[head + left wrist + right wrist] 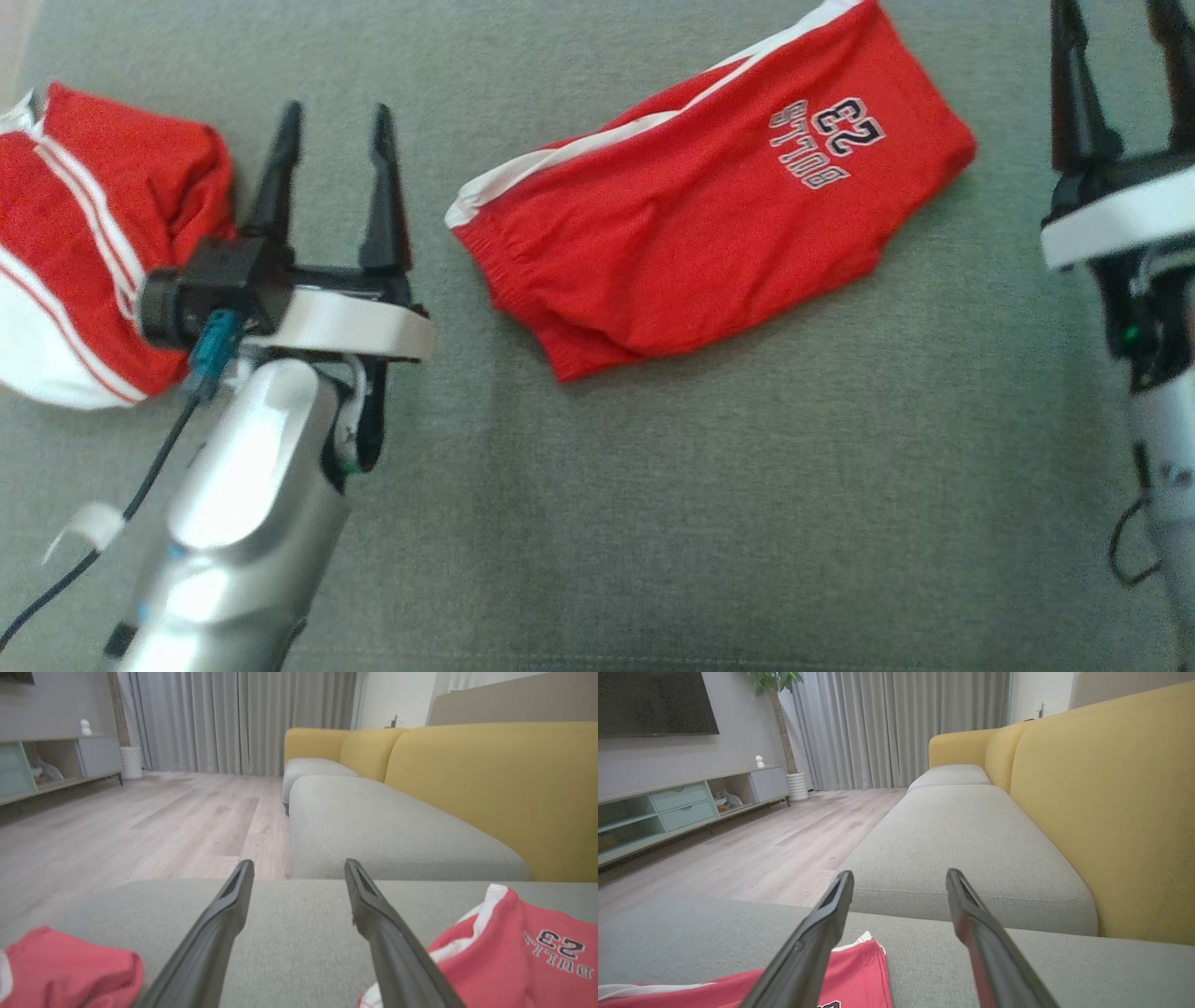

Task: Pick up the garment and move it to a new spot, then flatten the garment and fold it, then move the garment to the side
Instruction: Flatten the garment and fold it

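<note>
Silver casing covers the left forearm [252, 485] at the near edge of the head view, with a black cable [140, 485] trailing from its wrist. Ahead of it the left gripper [336, 112] hangs over the grey cushion [747, 485] with its two dark fingers spread wide and nothing between them. The right gripper [1111, 19] stands at the far right of that view, its fingers likewise parted and empty.

The garment [691, 215], a pair of red shorts with a white side stripe and a "BULLS 23" print, lies folded on the cushion between the two grippers. Its waistband end is just to the right of the left gripper and its printed end is near the right gripper; it touches neither. In the left wrist view it sits off the right finger, and in the right wrist view its corner lies beneath the left finger.

A second red garment [84, 243] with white stripes lies bunched to the left of the left gripper, close beside the outer finger; whether they touch I cannot tell.

Beyond the cushion's edge come another grey seat [383, 826] and a yellow backrest [490, 788]. Further off are a pale wooden floor [140, 826], a low cabinet [682, 807] and grey curtains [243, 718].
</note>
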